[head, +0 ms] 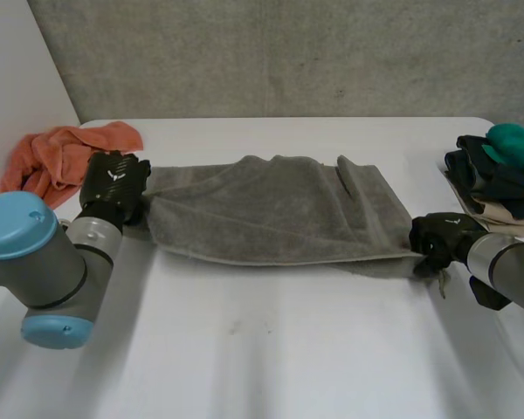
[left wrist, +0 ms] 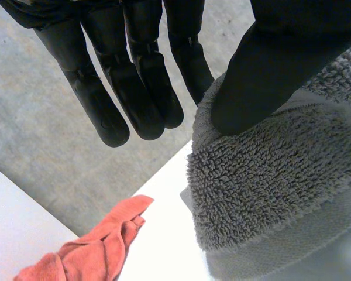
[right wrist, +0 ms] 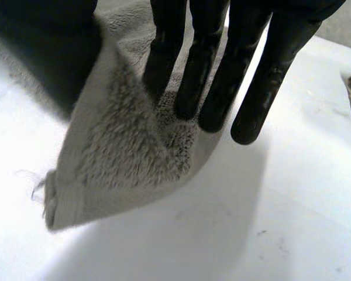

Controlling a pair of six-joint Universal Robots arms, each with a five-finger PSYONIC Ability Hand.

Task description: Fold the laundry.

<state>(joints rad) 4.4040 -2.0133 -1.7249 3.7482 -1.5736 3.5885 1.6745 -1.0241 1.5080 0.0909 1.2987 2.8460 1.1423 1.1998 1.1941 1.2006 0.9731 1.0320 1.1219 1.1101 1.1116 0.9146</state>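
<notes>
So: my left hand (left wrist: 275, 64) pinches the grey towel (head: 271, 209) at its left end, thumb on top, straight fingers behind. My right hand (right wrist: 245, 70) nips the right corner the same way. The towel spans between them over the middle of the table (head: 271, 349), apparently doubled lengthwise. Holding both ends pulls it flat for the next fold, I'd say. The orange cloth (head: 52, 157) is beside my left hand and the stacked clothes (head: 498, 175) are near my right.

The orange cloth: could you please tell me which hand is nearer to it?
Left. The left hand pinches one end of the grey towel, just beside the orange cloth; the right hand pinches the opposite end, far across the table.
</notes>
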